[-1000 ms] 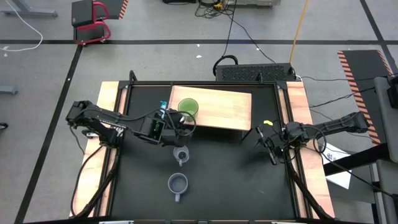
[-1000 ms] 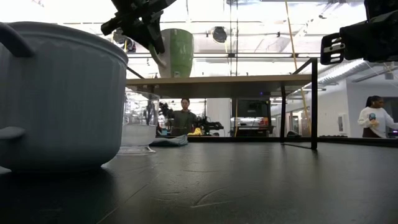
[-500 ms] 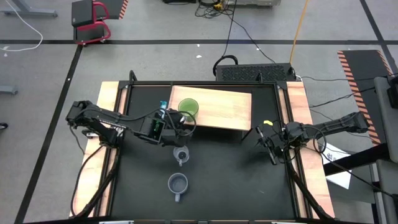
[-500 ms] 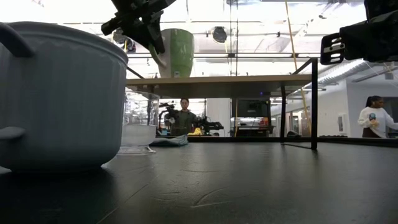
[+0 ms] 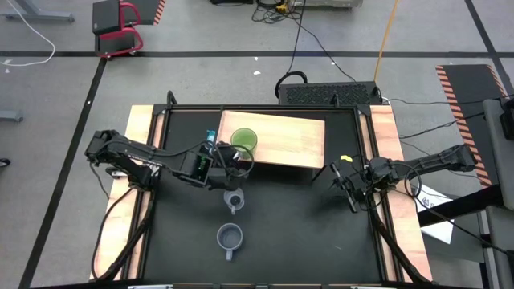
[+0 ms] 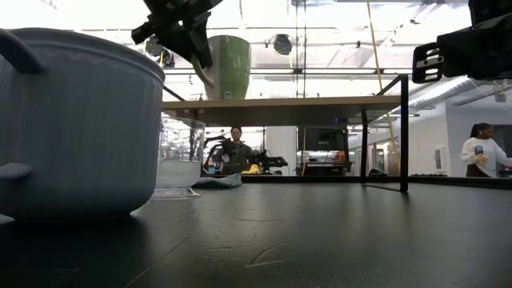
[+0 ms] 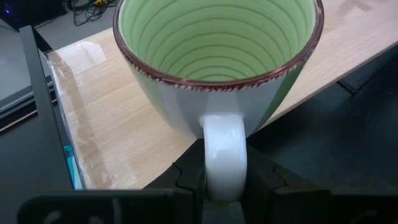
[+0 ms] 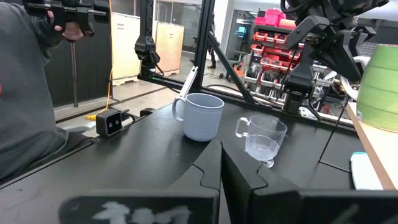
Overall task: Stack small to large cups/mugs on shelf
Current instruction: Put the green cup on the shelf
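The lime-green mug (image 5: 242,138) stands upright on the tan shelf (image 5: 289,140), near its front left corner; it also shows in the low view (image 6: 230,68). My left gripper (image 5: 226,155) is shut on its handle. The clear glass cup (image 5: 234,200) and the grey-blue mug (image 5: 230,236) stand on the black tabletop in front of the shelf. My right gripper (image 5: 347,185) hangs shut and empty above the table's right side, its fingers closed together in the right wrist view (image 8: 221,171). My left gripper pinches the green mug's white handle (image 7: 224,158) between its two fingers (image 7: 186,180), one on each flat side of the loop. The fingers slant steeply down from the table's left and near side. The mug is upright, its base at the shelf top (image 6: 228,98).
The shelf stands on dark legs (image 6: 404,132) with open room beneath it. Black frame rails (image 5: 369,144) run along the table's sides. People show in the room beyond the table (image 6: 480,152).
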{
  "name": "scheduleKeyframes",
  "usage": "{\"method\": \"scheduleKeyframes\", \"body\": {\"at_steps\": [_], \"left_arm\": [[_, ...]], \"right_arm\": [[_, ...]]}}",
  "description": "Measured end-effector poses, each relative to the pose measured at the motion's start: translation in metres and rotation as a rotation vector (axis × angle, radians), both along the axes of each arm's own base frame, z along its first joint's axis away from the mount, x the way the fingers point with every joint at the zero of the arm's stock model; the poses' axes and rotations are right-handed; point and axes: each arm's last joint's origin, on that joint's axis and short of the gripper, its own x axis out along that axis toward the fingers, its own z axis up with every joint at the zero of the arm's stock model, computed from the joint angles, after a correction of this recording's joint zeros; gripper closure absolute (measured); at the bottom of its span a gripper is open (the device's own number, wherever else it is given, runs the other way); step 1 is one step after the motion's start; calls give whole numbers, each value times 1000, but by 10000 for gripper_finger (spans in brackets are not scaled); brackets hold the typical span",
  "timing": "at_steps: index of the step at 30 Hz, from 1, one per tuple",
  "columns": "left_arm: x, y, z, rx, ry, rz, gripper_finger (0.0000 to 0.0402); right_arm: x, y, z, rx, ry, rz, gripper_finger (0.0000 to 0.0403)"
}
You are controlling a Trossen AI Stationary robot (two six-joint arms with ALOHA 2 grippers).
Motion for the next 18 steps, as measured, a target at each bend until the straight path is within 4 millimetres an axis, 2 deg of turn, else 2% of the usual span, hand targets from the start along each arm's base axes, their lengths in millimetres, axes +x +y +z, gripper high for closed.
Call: {"method": "scheduleKeyframes", "body": {"at_steps": [18], "left_arm": [[0, 2, 0, 27, 18, -9, 320]], "right_arm": [[0, 0, -2, 1, 17, 0, 403]]}}
